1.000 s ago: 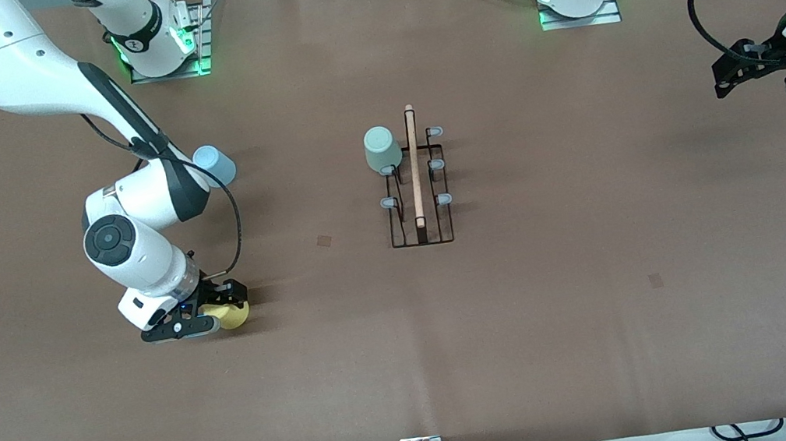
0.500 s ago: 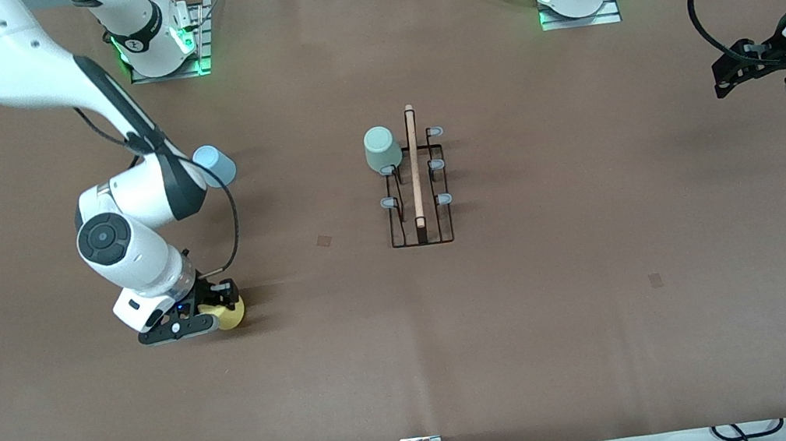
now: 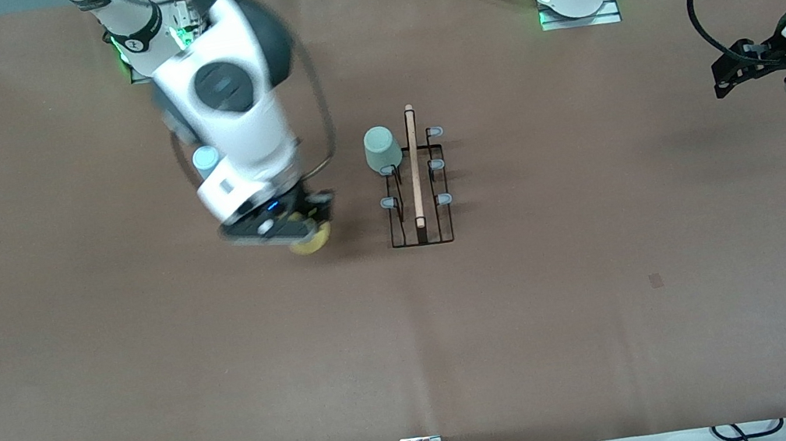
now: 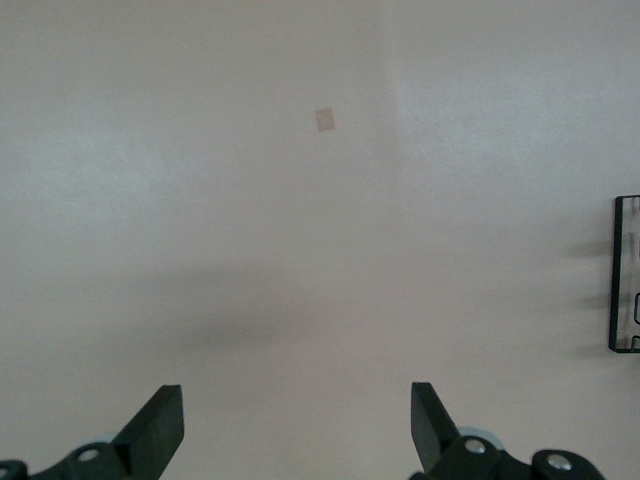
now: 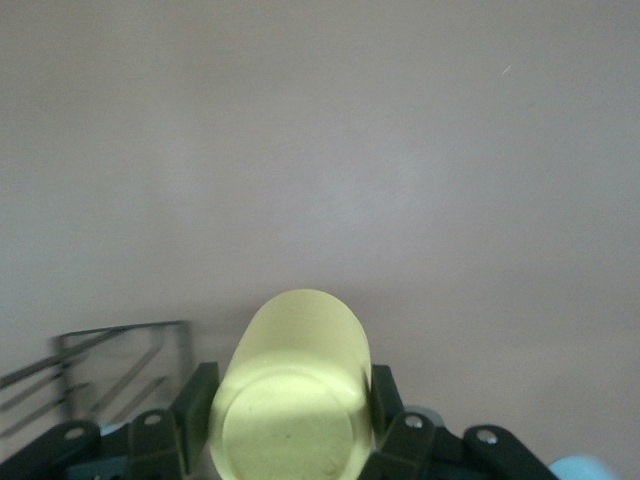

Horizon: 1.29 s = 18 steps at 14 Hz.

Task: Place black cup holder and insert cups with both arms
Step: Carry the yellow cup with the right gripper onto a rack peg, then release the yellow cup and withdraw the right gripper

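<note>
Thin black wire cup holder (image 3: 417,193) with a light wooden rod on top and pale-blue-tipped pegs stands mid-table, and placing isn't done yet. One small pale mint green plastic cup (image 3: 382,149) sits upside down on a peg at the rack's end farthest from the front camera, on the side toward the right arm's end of the table. That makes one cup of three in.

Right gripper (image 3: 296,229) is up in the air over bare table just beside the rack, fingers (image 5: 195,400) clamped on the small yellow plastic cup (image 5: 292,400); the wrist view shows the cup's base between them, rack wires at the edge. Blurred in the front view, so probably mid-transit.

Small light blue plastic cup (image 3: 205,159) rests on the table toward the right arm's end, mostly hidden by that arm; not racked yet.

Left gripper (image 4: 295,430) waits over the left arm's end of the table, fingers spread apart, nothing between them.

Left to do: yellow cup onto a peg, then blue.

No brands, labels or readable writing anywhere.
</note>
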Available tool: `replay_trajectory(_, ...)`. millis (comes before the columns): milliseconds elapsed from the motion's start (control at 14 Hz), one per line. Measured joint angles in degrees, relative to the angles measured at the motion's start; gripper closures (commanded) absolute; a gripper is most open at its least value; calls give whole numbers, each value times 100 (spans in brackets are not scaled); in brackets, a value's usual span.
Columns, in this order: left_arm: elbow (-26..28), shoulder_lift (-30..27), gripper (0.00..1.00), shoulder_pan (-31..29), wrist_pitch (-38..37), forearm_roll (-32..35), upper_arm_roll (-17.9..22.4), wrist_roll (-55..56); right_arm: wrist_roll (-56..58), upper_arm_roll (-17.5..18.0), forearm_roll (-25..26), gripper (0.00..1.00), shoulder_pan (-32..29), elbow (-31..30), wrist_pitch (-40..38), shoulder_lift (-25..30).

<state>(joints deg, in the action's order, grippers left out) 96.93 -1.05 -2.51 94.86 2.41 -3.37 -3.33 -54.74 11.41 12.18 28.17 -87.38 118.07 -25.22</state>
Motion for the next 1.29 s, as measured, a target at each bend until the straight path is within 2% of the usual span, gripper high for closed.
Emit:
replay_trajectory(214,0,0,0,0,0,0,0,0,-679,-8,1,95,537,486,42,-399)
replay_trajectory(429,-1,0,0,1,0,0,0,0,-851,-18,1,93,766,906,89,-754)
replay_trajectory(643,-1,0,0,1,0,0,0,0,-858,-20,3,93,842,965,227,-967)
replay_trajectory(786,-2,0,0,1,0,0,-1,0,-871,-22,7,89,867,968,306,-1090)
replay_trajectory(857,-2,0,0,2,0,0,-1,0,-872,-23,33,82,870,969,348,-1146)
replay_trajectory(929,-2,0,0,1,0,0,-1,0,-873,-26,91,53,870,970,398,-1205)
replay_trajectory(1000,-2,0,0,1,0,0,-1,0,-873,-29,154,1,870,971,434,-1261)
replay_trajectory(1286,-2,0,0,1,0,0,-1,0,-869,-88,335,0,862,1014,469,-1396)
